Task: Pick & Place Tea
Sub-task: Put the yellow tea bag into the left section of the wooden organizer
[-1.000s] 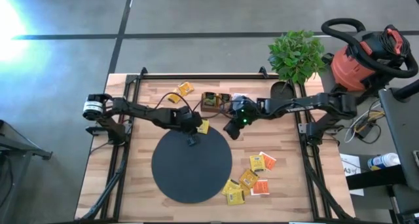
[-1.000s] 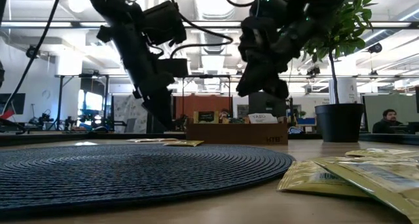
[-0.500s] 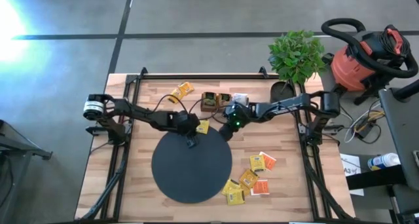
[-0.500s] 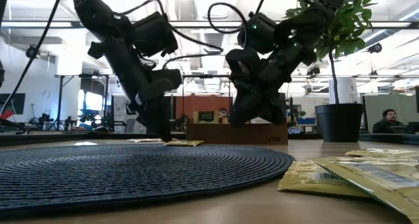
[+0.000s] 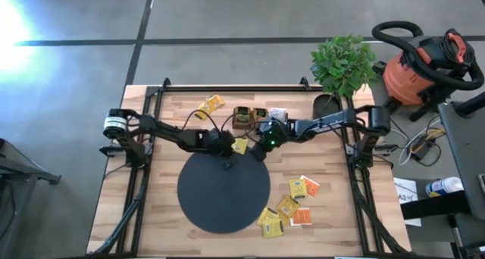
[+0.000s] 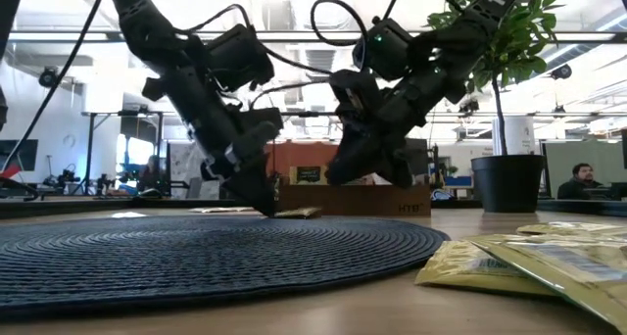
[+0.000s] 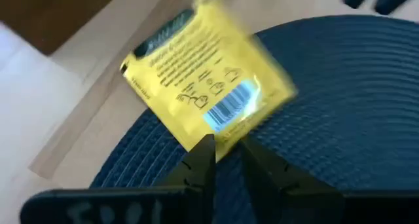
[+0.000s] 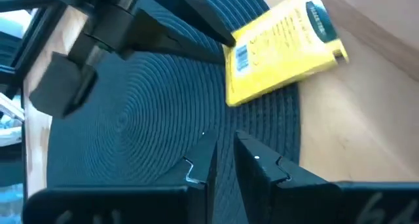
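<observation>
A yellow tea sachet [image 7: 203,86] lies over the far edge of the black disc [image 5: 223,195], with my left gripper [image 7: 228,149] part open at it. In the high view the sachet [image 5: 240,145] lies between my left gripper [image 5: 229,150] and my right gripper [image 5: 258,151]. My right gripper [image 8: 226,142] hovers over the disc just right of the sachet [image 8: 281,47], its fingers a narrow gap apart with nothing between them. More sachets [image 5: 288,207] lie on the table at the near right. My left gripper has its two parted fingertips at the sachet's barcode edge [image 7: 226,127]. The fingers slant down from the table's left. The sachet sticks out past the fingertips, tilted, over the disc's far rim; I cannot tell whether its far end touches the table.
A brown wooden tray [image 5: 250,117] stands just behind the grippers. Two yellow sachets [image 5: 211,105] lie at the far left of it. A potted plant [image 5: 342,62] stands at the far right corner. Black rails [image 5: 144,160] run along both table sides.
My left gripper has come down to the disc's far edge and rolled a little. My right gripper has sunk and moved toward the table's left edge, closing in on the sachet.
</observation>
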Robot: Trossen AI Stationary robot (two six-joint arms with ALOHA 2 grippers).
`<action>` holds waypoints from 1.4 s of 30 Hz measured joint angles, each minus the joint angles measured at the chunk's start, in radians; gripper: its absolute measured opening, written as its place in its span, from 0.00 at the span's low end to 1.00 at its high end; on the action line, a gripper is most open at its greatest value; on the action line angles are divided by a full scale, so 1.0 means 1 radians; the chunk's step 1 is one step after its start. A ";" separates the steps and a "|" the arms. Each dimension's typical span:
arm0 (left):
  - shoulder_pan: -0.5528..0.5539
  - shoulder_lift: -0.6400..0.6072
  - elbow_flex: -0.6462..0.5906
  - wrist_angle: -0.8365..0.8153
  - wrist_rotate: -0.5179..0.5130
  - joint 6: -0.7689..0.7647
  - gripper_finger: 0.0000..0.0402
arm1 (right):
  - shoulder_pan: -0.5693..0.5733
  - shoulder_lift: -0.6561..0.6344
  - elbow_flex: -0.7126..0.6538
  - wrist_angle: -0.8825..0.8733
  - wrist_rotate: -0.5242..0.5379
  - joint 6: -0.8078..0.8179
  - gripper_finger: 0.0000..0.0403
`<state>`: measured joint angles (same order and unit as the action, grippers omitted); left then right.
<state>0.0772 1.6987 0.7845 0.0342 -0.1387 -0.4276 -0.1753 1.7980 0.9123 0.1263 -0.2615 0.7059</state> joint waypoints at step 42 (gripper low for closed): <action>-0.004 0.060 0.032 0.093 0.048 -0.078 0.18 | -0.034 0.097 -0.001 0.139 0.102 0.237 0.21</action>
<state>0.0731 1.7588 0.8166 0.1274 -0.0904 -0.5058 -0.2096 1.8954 0.9115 0.2657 -0.1593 0.9424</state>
